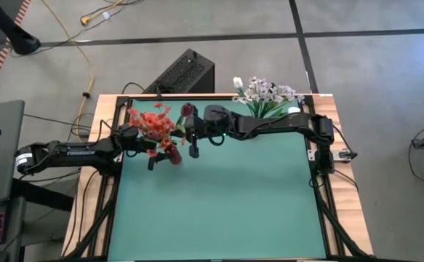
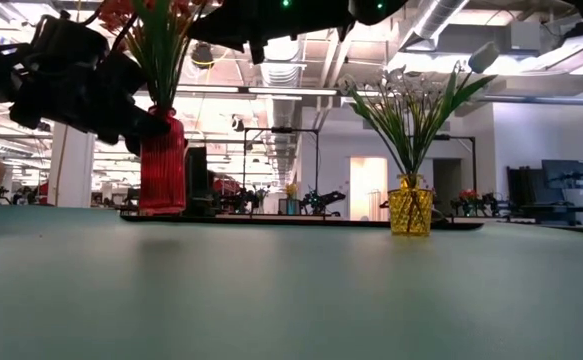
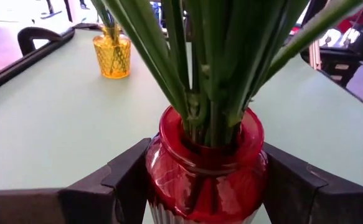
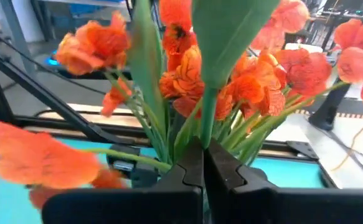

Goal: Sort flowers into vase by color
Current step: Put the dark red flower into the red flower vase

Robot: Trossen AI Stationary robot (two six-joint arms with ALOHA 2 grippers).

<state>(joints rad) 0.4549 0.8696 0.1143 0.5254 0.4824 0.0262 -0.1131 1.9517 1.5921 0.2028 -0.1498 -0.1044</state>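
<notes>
A red glass vase [image 3: 203, 186] is held in the air near the table's far left, packed with green stems and orange-red blossoms [image 1: 153, 125]. My left gripper [image 3: 203, 180] is at its body; the low view shows the vase base [image 2: 163, 205] off the mat. My right gripper [image 4: 204, 155] reaches in from the right, just beside the orange-red blossoms [image 4: 187, 68], shut on a green stem. A dark pink bud [image 1: 188, 110] shows by that gripper [image 1: 192, 137]. A yellow vase [image 2: 411, 208] with white blossoms [image 1: 268, 93] and a white bud [image 1: 238, 82] stands at the far edge. My left gripper holds the red vase by its rounded body just under the neck [image 3: 169, 171], one finger [image 3: 128, 177] on each side, coming in level from the table's left. The vase is held upright above the mat. My right gripper pinches a green stem [image 4: 206, 127] between its two shut fingers, which lie across it, coming level from the table's right. The stem rises upright out of the fingers into a broad green part [image 4: 228, 31]. Its lower end is hidden by the gripper.
A black box [image 1: 186, 73] sits beyond the far edge. Dark frame rails [image 1: 319, 156] run along the mat's sides. The right arm [image 1: 270, 125] spans the far part of the table. The green mat [image 1: 219, 211] lies open toward the near edge.
</notes>
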